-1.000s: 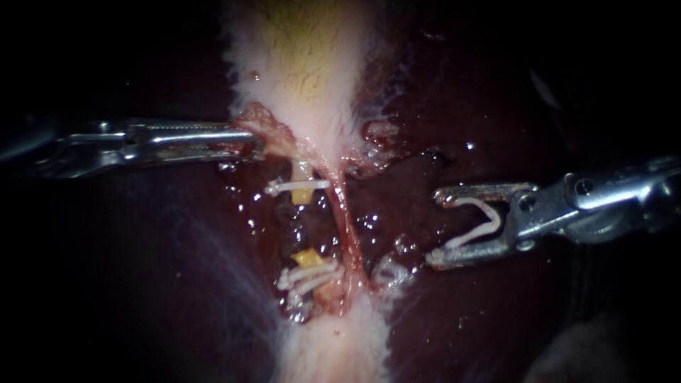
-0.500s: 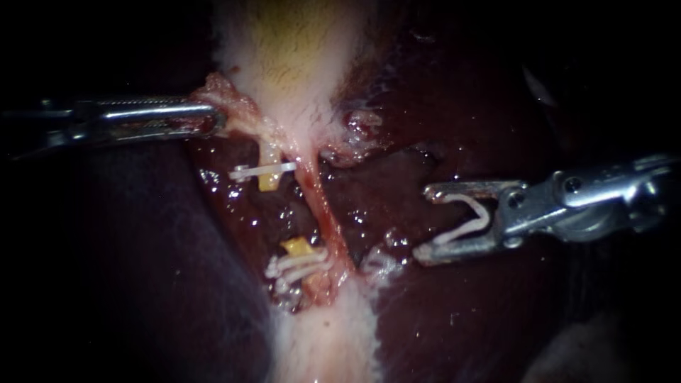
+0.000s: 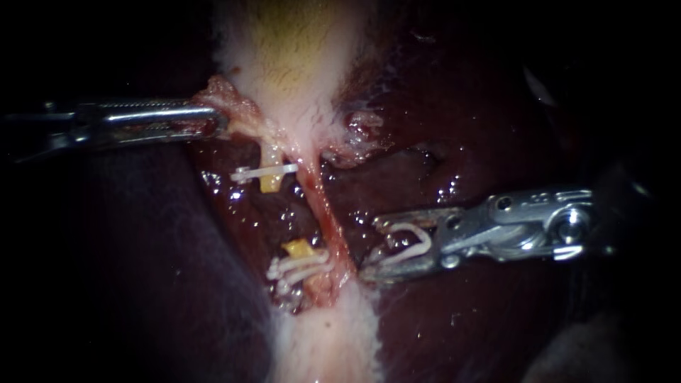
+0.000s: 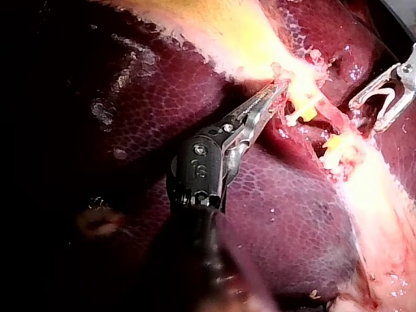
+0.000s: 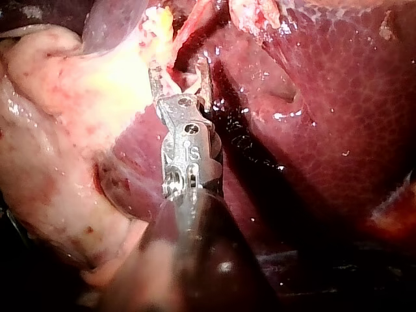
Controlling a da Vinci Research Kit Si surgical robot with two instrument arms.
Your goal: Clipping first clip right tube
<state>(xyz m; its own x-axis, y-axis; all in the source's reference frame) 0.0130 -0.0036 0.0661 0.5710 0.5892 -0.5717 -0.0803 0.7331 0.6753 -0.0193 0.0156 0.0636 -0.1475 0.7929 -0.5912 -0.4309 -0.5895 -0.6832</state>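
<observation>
Right instrument's hand (image 3: 371, 248) cradling open clip (image 3: 411, 245), now advanced beside right tube (image 3: 328, 213) | left instrument's hand (image 3: 216, 120) still pinching tissue (image 3: 230, 99)

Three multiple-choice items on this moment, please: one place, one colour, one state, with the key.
1. Where are the right instrument's jaws?
A. Around the red tube.
B. Beside that tube, not around it.
C. Up at the left instrument.
2. What colour is the clip they carry?
A. White.
B. Black.
C. Blue.
3. How do the left instrument's jaws stand?
A. Open, empty.
B. Shut on a clip.
C. Shut on pink tissue.
Key: 1 B, the tube lies outside the gap between them; 2 A, a white V sits between the jaws; 3 C, tissue is pinched at their tip.
</observation>
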